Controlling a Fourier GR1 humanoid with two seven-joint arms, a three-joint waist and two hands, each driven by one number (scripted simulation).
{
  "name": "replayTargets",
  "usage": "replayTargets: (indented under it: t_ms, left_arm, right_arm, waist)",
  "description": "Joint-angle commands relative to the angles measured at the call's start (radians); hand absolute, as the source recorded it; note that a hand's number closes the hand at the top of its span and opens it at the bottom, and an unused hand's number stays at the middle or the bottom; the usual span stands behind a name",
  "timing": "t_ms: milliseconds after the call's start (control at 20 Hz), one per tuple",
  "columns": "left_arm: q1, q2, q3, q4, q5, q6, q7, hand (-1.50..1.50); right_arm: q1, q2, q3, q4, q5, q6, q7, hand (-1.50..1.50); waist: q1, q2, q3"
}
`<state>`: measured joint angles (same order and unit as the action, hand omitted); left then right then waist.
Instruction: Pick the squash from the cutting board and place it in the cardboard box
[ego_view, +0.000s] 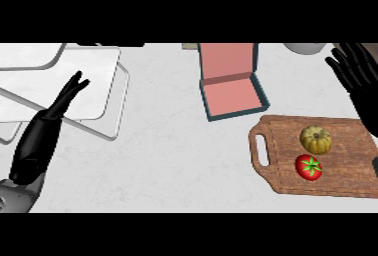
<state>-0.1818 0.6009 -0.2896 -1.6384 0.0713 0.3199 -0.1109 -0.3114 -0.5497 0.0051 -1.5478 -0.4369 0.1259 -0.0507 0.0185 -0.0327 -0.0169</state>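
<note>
Looking down at the counter (162, 150), white, lightly marbled. Going left to right from my seat.

Far left: my left hand (63, 102) sits edge-on over a white wire-framed rack (103, 80), fingers straight and together, holding nothing.

Centre-top: the cardboard box (232, 95), dark teal outside, pink inside, lid flap folded back toward the top edge. Nothing in it.

Right of that, nearer me: the wooden cutting board (280, 150), with a handle slot on its left end. The squash (316, 139), yellowish and ribbed, lies on the board's upper middle. A red tomato (309, 166) with a green stem lies just below it, close, but I can't tell if they touch.

Far right: my right hand (359, 67) is up near the top corner, above the board, fingers spread and straight, holding nothing, well apart from the squash.

A pale round object (304, 48) is cut off by the top edge, right of the box; can't identify it.
</note>
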Motion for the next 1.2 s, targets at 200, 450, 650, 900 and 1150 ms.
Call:
replayTargets:
  t_ms: [200, 450, 650, 900, 1150]
  left_arm:
    - [0.122, 0.039, 0.096, 0.128, -0.005, 0.078, 0.124, 0.00]
    - [0.124, 0.021, 0.063, 0.111, -0.013, 0.082, 0.173, 0.00]
    - [0.163, 0.033, 0.100, 0.140, 0.014, 0.083, 0.222, 0.00]
    - [0.141, 0.026, 0.094, 0.138, -0.002, 0.089, 0.252, 0.00]
    - [0.128, 0.020, 0.079, 0.114, -0.018, 0.093, 0.261, 0.00]
  right_arm:
    - [0.101, -0.101, -0.024, 0.137, 0.157, -0.161, 0.189, -1.50]
    - [0.208, -0.382, 0.160, 0.170, 0.541, -0.087, 0.213, -1.50]
    - [0.268, -0.190, 0.080, 0.152, 0.414, -0.212, 0.108, -1.50]
    - [0.262, -0.295, 0.080, 0.139, 0.466, -0.146, 0.034, -1.50]
    - [0.265, -0.453, 0.167, 0.139, 0.614, -0.059, 0.122, -1.50]
  waist:
    - [-0.004, 0.046, 0.013]
    - [0.015, 0.071, 0.008]
    - [-0.028, 0.040, 0.019]
    - [-0.022, 0.044, 0.017]
    - [0.008, 0.051, 0.012]
